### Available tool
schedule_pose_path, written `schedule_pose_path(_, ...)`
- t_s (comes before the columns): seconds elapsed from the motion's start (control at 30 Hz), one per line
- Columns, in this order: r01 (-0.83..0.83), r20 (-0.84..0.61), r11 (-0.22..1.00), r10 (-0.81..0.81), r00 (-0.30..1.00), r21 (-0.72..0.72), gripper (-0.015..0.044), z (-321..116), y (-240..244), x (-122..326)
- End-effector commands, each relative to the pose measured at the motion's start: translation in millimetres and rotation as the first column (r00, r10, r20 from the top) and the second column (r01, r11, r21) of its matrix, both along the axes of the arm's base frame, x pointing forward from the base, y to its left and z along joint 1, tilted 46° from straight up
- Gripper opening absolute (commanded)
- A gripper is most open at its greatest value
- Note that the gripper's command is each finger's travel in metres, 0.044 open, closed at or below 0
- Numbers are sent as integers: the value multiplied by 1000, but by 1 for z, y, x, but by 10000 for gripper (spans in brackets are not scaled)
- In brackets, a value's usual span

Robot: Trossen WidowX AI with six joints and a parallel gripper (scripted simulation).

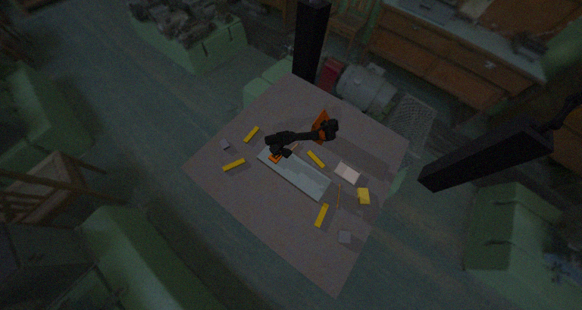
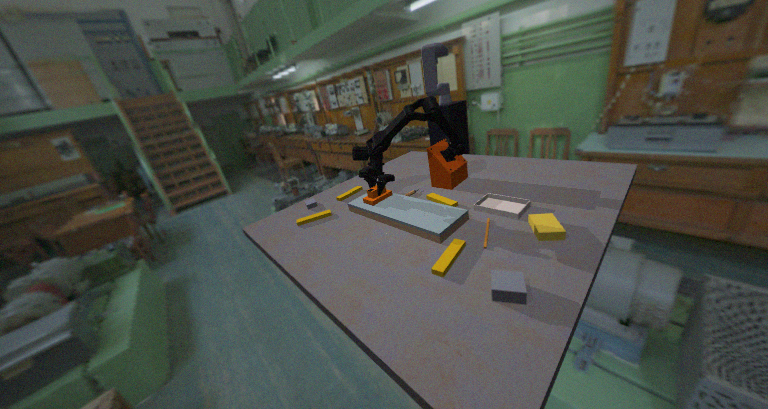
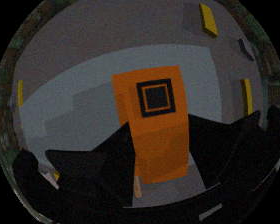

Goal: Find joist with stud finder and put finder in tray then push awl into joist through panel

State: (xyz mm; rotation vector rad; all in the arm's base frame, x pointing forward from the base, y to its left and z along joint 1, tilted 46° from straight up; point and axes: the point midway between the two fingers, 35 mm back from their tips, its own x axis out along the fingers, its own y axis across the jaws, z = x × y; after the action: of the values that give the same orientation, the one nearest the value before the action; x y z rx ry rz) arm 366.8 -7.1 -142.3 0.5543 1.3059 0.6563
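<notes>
My gripper [image 1: 279,154] [image 2: 377,191] [image 3: 155,120] is shut on the orange stud finder [image 1: 274,158] [image 2: 371,199] [image 3: 163,145]. The stud finder is at the far left end of the pale blue floor panel [image 1: 301,175] [image 2: 410,213] [image 3: 98,82], on its surface or just above it. Its square display is dark with an orange outline. The awl [image 1: 294,147] [image 2: 411,193] [image 3: 137,188], with a wooden handle, lies behind the panel, near the gripper. The shallow white tray [image 1: 344,177] [image 2: 496,212] stands behind the panel's right end. The joist is hidden. No hole is visible in the panel.
Yellow bars [image 1: 315,158] [image 2: 448,257] [image 3: 208,20] lie around the panel. A thin orange stick [image 1: 338,196] [image 2: 487,233] lies beyond its right end. A yellow block [image 1: 363,195] [image 2: 546,226] is beside the tray. Grey blocks [image 1: 344,236] [image 2: 508,287] lie near the table's ends.
</notes>
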Motion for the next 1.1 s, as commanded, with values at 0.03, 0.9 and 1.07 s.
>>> schedule_pose_path(0.03, -1, -1, 1000, 1, 1000, 6, 0, 11, 13, -2)
schedule_pose_path(0.9, -1, -3, 1000, 1, 1000, 10, 0, 58, 59, -11)
schedule_pose_path(1.07, -1, -4, 1000, 1, 1000, 11, 0, 67, 68, -12)
